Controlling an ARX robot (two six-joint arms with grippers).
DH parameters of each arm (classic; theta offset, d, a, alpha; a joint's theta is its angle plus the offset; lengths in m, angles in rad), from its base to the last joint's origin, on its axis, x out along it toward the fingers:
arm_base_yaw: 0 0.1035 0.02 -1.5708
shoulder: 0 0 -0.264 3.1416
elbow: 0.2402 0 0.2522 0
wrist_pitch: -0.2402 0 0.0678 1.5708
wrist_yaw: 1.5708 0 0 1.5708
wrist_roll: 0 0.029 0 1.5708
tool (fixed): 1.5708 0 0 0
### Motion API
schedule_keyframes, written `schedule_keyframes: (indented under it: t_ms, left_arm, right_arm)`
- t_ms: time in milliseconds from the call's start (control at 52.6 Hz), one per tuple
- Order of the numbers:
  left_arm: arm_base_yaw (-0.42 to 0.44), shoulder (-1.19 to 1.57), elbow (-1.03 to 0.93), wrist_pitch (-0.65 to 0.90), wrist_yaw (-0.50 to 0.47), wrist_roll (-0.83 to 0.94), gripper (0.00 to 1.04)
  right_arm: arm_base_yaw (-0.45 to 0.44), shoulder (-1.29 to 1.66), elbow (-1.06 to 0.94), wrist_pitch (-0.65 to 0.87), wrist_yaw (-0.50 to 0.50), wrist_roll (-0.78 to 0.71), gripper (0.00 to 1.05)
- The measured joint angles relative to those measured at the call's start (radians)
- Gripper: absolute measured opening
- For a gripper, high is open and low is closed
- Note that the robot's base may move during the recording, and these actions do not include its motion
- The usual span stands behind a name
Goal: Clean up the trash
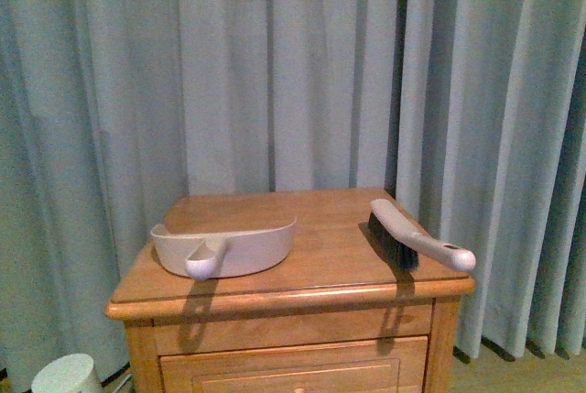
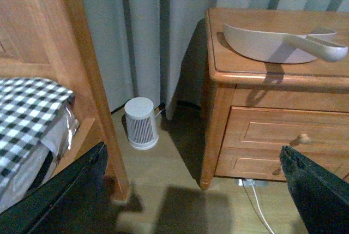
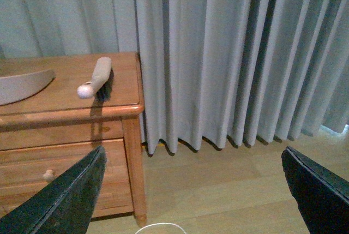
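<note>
Front view: dustpan [image 1: 249,248] handle toward camera, brush [image 1: 414,235] diagonal; left claw [image 2: 192,148], right claw [image 3: 192,150] spread wide

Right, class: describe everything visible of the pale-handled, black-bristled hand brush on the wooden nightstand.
The hand brush has a smooth, pale beige, plastic-looking handle with a rounded end and short black bristles beneath. It lies bristles down on the right of the wooden nightstand, handle end toward the front right corner. Only the tabletop touches it; the beige dustpan sits apart.
</note>
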Motion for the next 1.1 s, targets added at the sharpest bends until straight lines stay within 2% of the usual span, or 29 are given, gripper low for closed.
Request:
schedule_keyframes:
  t_ms: [133,209,418,741,893,1102]
  left_arm:
    - [-0.025,0.333,0.206,0.161,-0.018,0.092,0.97]
    - [-0.052,0.512,0.355,0.166,-0.042,0.146,0.97]
    - [-0.183,0.908,0.76,-0.019,-0.157,0.189,0.97]
    - [-0.336,1.395,1.282,-0.311,-0.256,0.169,0.97]
    - [-0.374,1.538,1.437,-0.404,-0.288,0.11,0.97]
    - [-0.374,1.674,1.55,-0.467,-0.285,0.001,0.97]
  right_arm:
    - [0.0,0.0,0.0,0.0,0.0,0.0,0.97]
    - [0.0,0.0,0.0,0.0,0.0,0.0,0.97]
    - [0.0,0.0,0.0,0.0,0.0,0.0,0.97]
    - [0.0,0.0,0.0,0.0,0.0,0.0,0.97]
    - [0.0,0.0,0.0,0.0,0.0,0.0,0.97]
    - [0.0,0.0,0.0,0.0,0.0,0.0,0.97]
